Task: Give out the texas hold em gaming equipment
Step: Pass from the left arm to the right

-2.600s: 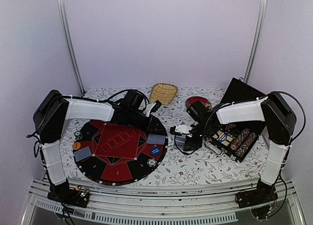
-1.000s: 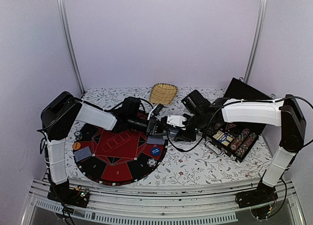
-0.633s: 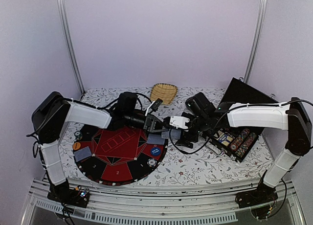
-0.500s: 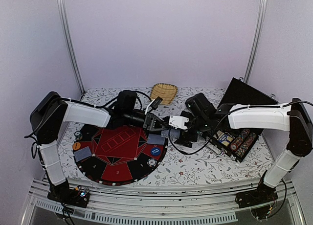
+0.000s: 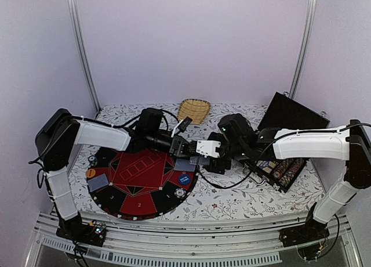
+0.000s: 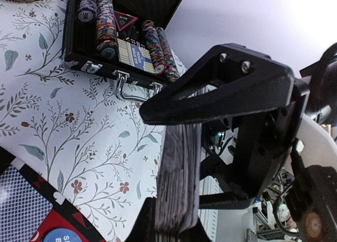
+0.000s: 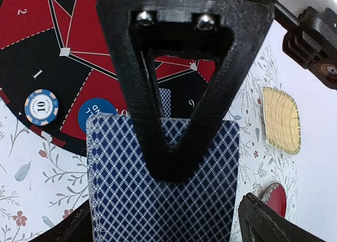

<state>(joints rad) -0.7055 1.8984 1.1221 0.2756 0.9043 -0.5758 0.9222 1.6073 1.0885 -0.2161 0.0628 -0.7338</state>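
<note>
Blue diamond-checked rectangular cards [image 7: 121, 194] beneath black triangular fingers [image 7: 176, 10].

A bench [image 5: 232, 198] covered in white floral cloth. On it lie a round red-and-black mat [image 5: 139, 192] on the left, a straw basket [image 5: 193, 110] at the back, and an open black case [image 5: 287, 114] of chips [image 5: 283, 167] on the right.

We see the right pincer [image 7: 166, 192] in matt black plastic, held by two bright metal screws [image 7: 171, 21]; the deck of cards [image 7: 121, 189] is smooth printed paper; the surface [image 5: 232, 191] wears matt floral cloth; the basket [image 5: 193, 110] is coarse woven straw; the case [image 6: 71, 37] is black, its handle [image 6: 119, 85] shiny metal; the arm shells [image 5: 307, 144] are glossy white plastic.
</note>
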